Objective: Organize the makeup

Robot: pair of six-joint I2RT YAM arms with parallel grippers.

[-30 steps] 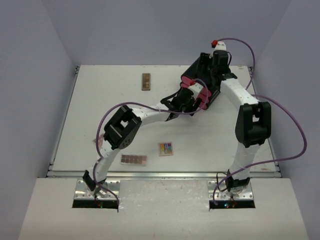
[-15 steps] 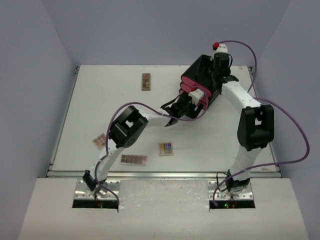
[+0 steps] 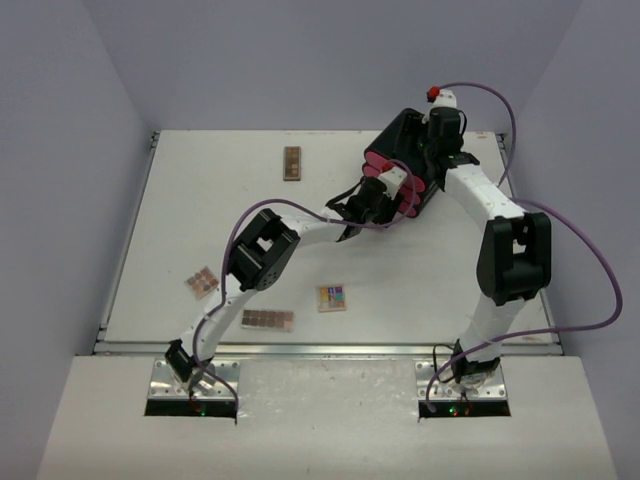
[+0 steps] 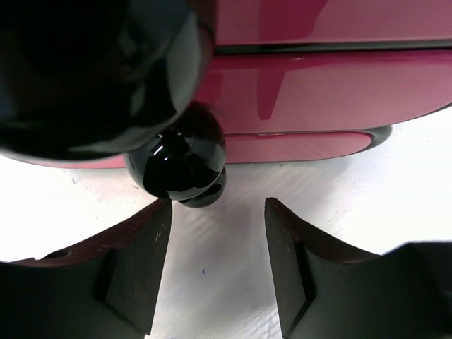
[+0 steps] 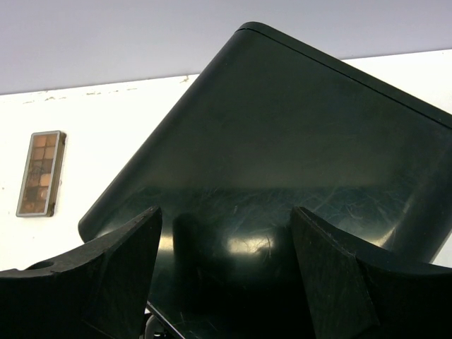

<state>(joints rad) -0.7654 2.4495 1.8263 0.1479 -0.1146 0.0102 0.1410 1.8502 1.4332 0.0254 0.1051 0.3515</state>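
Brown matte pans filled the long palette [image 3: 268, 319] lying low and left of centre on the white bench [image 3: 180, 200]. A square multicoloured palette [image 3: 332, 298] lay just to its right, and a small brown palette [image 3: 202, 282] lay further left. Higher up, the left gripper [image 4: 217, 212] stood with its jaws apart. The glossy black knob [image 4: 185, 166] sat just ahead, a little left of the gap, on smooth pink drawers [image 4: 318, 99] running across the frame. Pulling a drawer looked like the step in hand. Beyond, the right gripper [image 5: 224, 212], spread wide, hovered at the scuffed black box [image 5: 282, 127]; whether it touched was unclear. The far palette [image 3: 292, 163] lay upper left of centre, its long axis up the frame.
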